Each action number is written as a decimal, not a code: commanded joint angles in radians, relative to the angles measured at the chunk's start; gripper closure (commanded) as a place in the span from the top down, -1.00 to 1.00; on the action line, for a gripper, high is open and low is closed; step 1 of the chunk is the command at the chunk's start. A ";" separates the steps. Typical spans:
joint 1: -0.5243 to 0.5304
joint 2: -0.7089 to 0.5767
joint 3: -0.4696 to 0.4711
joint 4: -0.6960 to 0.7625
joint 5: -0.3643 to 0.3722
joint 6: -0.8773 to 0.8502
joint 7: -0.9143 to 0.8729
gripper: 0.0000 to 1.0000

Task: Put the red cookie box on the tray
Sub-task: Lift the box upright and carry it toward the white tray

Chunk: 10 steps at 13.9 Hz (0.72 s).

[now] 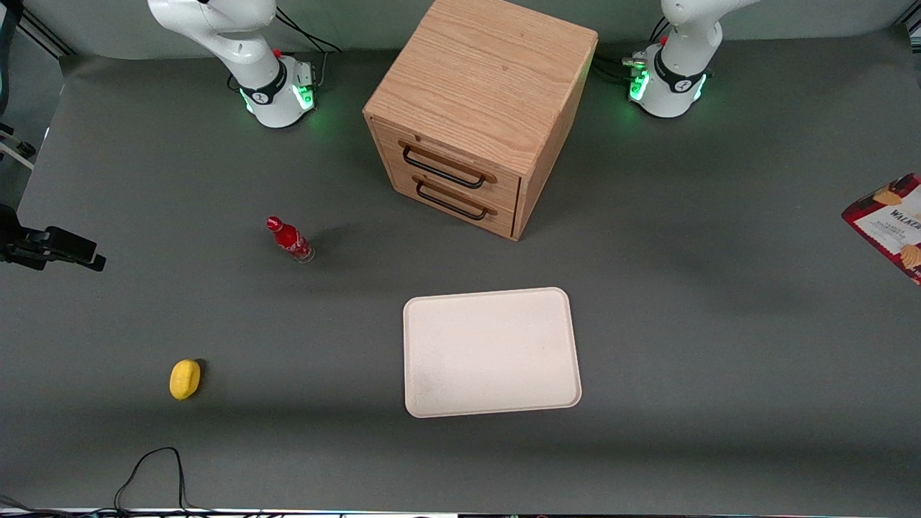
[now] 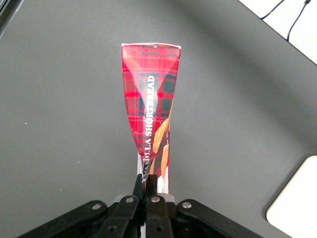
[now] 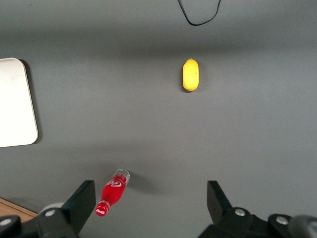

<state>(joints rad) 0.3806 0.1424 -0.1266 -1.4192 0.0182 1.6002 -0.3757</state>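
While the gripper [image 2: 147, 184] pinches the red cookie box [image 2: 151, 106] aloft at the working arm's end: carry level, lower flat inside tray [image 1: 491, 351] rim.

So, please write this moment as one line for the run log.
gripper: shut on box, lifted off table | box: at working arm's end | tray: nothing on it | step: carry box to tray

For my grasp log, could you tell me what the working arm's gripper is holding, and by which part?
The gripper is shut on the red cookie box, pinching one narrow end, so the box hangs edge-on above the grey table toward the working arm's end.
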 commanded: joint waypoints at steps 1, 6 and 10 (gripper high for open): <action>-0.038 0.051 -0.019 0.072 0.002 -0.034 0.061 -1.00; -0.272 0.225 -0.065 0.262 0.083 -0.115 0.064 -1.00; -0.468 0.299 -0.070 0.368 0.129 -0.111 0.060 -1.00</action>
<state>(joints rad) -0.0269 0.3970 -0.2053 -1.1612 0.1269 1.5377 -0.3256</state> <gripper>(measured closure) 0.978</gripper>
